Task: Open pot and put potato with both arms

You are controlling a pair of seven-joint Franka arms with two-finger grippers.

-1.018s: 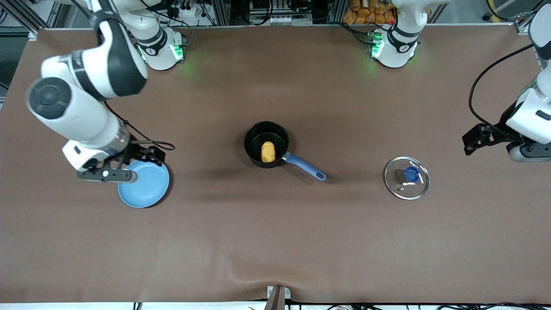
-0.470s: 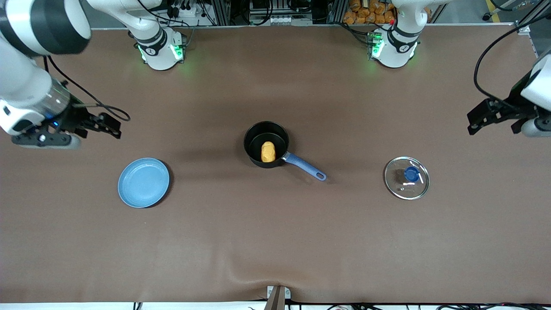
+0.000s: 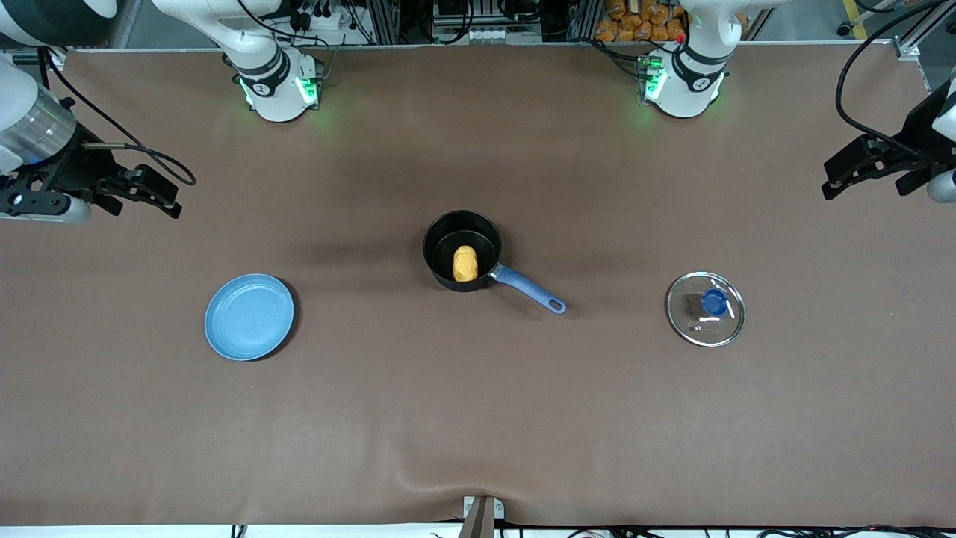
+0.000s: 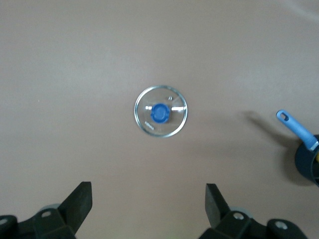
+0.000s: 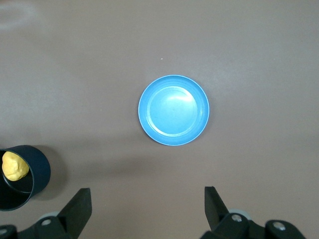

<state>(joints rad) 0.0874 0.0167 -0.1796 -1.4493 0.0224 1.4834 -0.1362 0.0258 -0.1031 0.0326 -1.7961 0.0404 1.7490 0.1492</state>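
At the centre of the front frame the pot [image 3: 461, 250] stands uncovered on the brown table [image 3: 478, 418], its blue handle [image 3: 528, 290] angling toward the lower right of the frame. Potato [image 3: 464, 263] lies inside the pot, on its floor, touching nothing else visible. Glass lid [image 3: 706, 308] with its blue knob [image 3: 714, 302] rests flat on the table toward the left arm's end, well apart from the pot and slightly lower in the frame. Light-blue plate [image 3: 249, 316] sits bare toward the right arm's end, at about the same height in the frame as the lid. Left gripper [image 3: 859, 170] hangs at the right edge of the front frame, above the lid's position in that frame; in the left wrist view its fingers [image 4: 79, 203] stand wide apart and hold nothing, with the lid [image 4: 160, 111] on the table below them. Right gripper [image 3: 142, 192] hangs at the left edge of the front frame; in the right wrist view its fingers [image 5: 79, 208] are likewise spread and hold nothing, with the plate [image 5: 174, 110] below and the pot [image 5: 22, 177] with the potato [image 5: 14, 166] at the frame's lower left.
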